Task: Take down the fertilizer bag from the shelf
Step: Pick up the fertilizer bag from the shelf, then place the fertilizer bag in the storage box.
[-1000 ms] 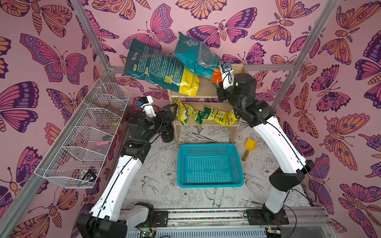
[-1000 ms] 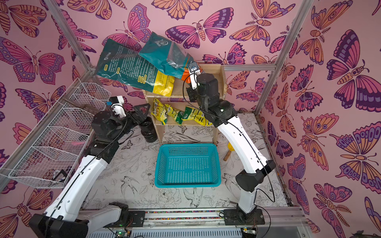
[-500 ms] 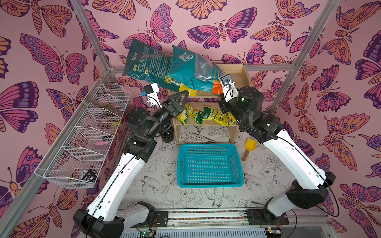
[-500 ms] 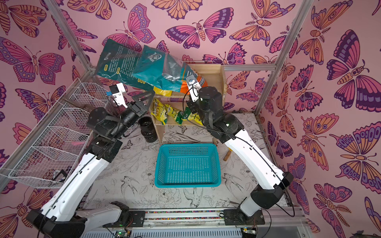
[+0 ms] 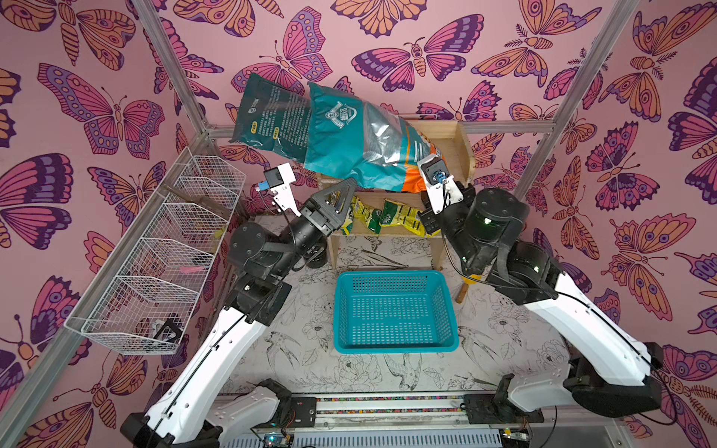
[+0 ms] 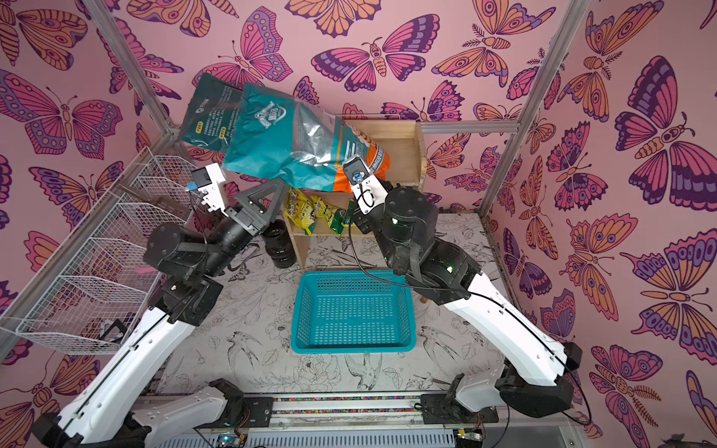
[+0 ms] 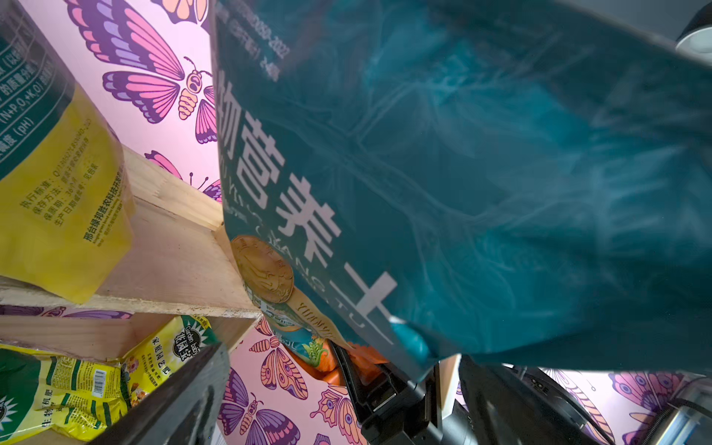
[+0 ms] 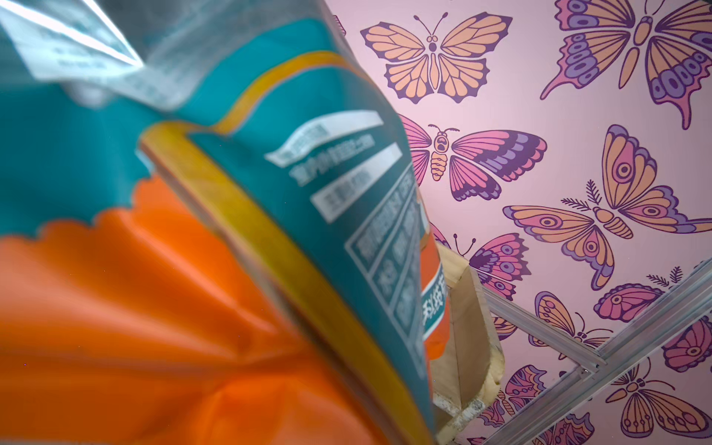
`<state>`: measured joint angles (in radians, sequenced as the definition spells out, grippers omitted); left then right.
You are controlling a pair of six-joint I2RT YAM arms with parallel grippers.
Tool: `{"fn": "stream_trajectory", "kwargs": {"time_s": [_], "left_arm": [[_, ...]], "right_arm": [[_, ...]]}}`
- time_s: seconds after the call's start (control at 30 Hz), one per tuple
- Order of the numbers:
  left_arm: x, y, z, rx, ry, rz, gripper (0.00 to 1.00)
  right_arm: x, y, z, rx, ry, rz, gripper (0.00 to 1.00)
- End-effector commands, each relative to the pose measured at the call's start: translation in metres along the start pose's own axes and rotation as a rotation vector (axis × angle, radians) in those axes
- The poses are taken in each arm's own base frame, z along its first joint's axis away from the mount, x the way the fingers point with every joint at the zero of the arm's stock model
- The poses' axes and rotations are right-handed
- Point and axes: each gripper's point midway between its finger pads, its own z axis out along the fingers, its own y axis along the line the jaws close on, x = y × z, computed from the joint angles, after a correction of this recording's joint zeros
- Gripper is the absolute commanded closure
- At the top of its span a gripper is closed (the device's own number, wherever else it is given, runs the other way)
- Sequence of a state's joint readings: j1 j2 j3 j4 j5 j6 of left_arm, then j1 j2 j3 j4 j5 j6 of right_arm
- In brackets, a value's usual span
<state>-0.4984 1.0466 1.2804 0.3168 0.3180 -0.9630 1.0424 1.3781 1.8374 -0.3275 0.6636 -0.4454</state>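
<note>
The teal bag (image 5: 357,147) is made of glossy, crinkled plastic film. The shelf (image 5: 463,151) is built of pale, unpainted wood, rough at cut edges. The basket (image 5: 394,347) is moulded in perforated plastic; the rack (image 5: 163,248) is formed of white-coated wire.

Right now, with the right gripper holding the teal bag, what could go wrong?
The right gripper grips the teal bag only by its orange end; the rest juts out sideways unsupported, so it may slip.
It overlaps the dark green bag on the shelf in a top view; pulling could drag that one down.
The left gripper, open underneath, may hit the shelf's edge.
</note>
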Motion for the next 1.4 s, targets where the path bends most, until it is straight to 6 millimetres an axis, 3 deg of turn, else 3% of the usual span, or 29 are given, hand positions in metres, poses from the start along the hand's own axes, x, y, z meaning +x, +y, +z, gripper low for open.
{"fn": "stream_trajectory", "kwargs": {"time_s": [0.0, 0.23, 0.5, 0.67, 0.87, 1.03, 1.37], "left_arm": [[-0.008, -0.017, -0.023, 0.029, -0.049, 0.082, 0.00], [-0.004, 0.001, -0.067, -0.106, -0.099, 0.133, 0.00], [0.015, 0.029, -0.087, -0.221, -0.058, 0.122, 0.00], [0.007, 0.060, -0.130, -0.444, -0.138, 0.208, 0.00], [0.001, 0.079, -0.176, -0.581, -0.245, 0.239, 0.00], [0.007, 0.085, -0.180, -0.595, -0.231, 0.234, 0.00], [0.016, 0.099, -0.182, -0.624, -0.214, 0.228, 0.00]], "right_arm": [[-0.034, -0.044, -0.031, 0.121, -0.124, 0.211, 1.00], [0.017, -0.022, -0.034, 0.099, -0.015, 0.296, 1.00], [0.052, 0.016, -0.040, 0.036, 0.072, 0.315, 1.00], [0.068, 0.048, -0.052, -0.024, 0.105, 0.338, 1.00], [0.090, 0.084, -0.067, -0.098, 0.141, 0.405, 1.00], [0.127, 0.115, -0.065, -0.142, 0.192, 0.437, 1.00], [0.166, 0.165, -0.053, -0.182, 0.182, 0.474, 1.00]]}}
